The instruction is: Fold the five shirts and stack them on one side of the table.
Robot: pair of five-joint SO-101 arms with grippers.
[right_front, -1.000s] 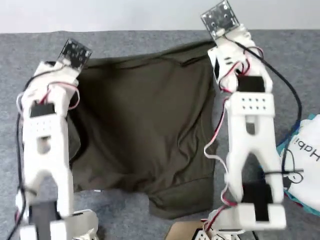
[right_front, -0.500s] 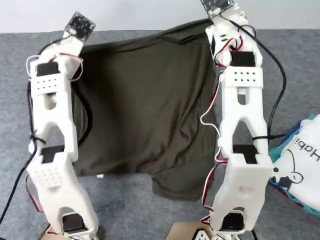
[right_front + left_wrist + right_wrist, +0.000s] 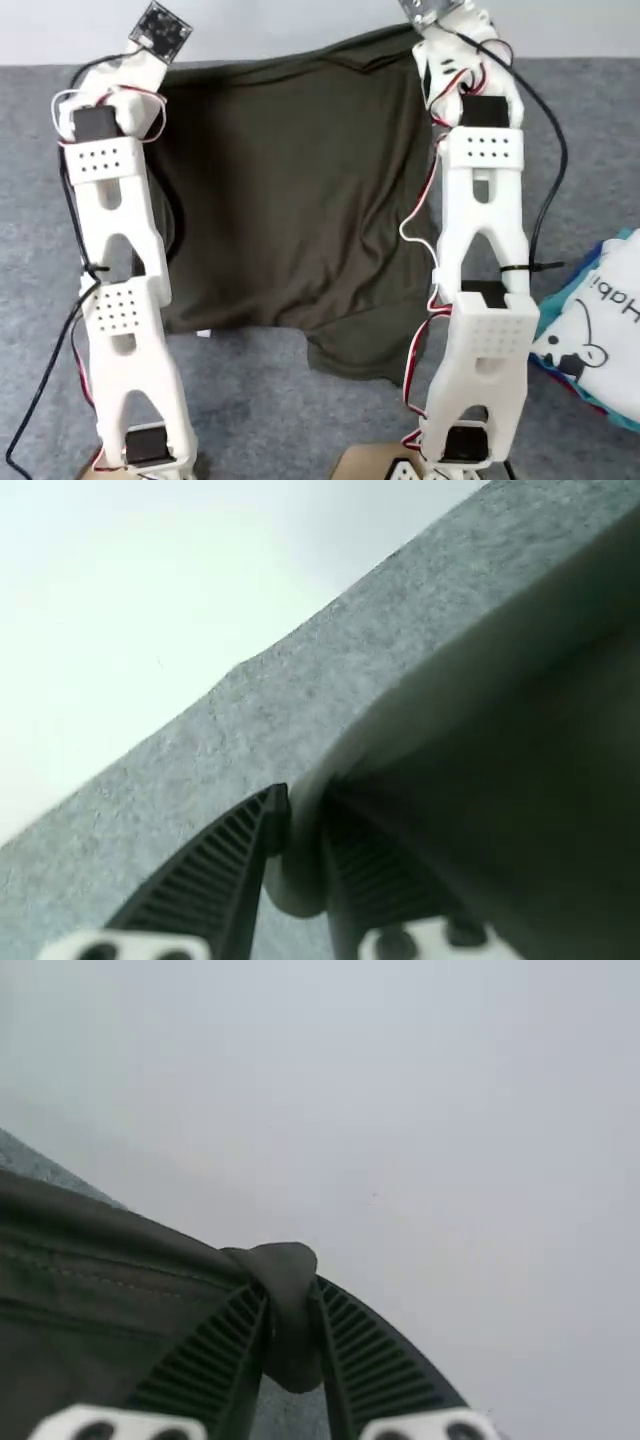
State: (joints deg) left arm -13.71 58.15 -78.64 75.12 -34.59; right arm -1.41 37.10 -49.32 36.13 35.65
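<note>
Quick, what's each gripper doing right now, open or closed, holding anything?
Left gripper: closed, pinching an edge of the dark green shirt.
Right gripper: closed, pinching the same shirt.

My left gripper (image 3: 303, 802) and right gripper (image 3: 290, 1295) pinch the far corners of the dark olive cotton shirt (image 3: 290, 200), spread wide, near hem rumpled on the grey felt table (image 3: 250, 420). A bunched white printed shirt (image 3: 600, 330), teal-edged, lies to its right.

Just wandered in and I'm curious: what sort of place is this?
Probably a robot test bench, not a laundry: two white arms on a grey felt table, left claw and right claw pinching one dark olive shirt.
</note>
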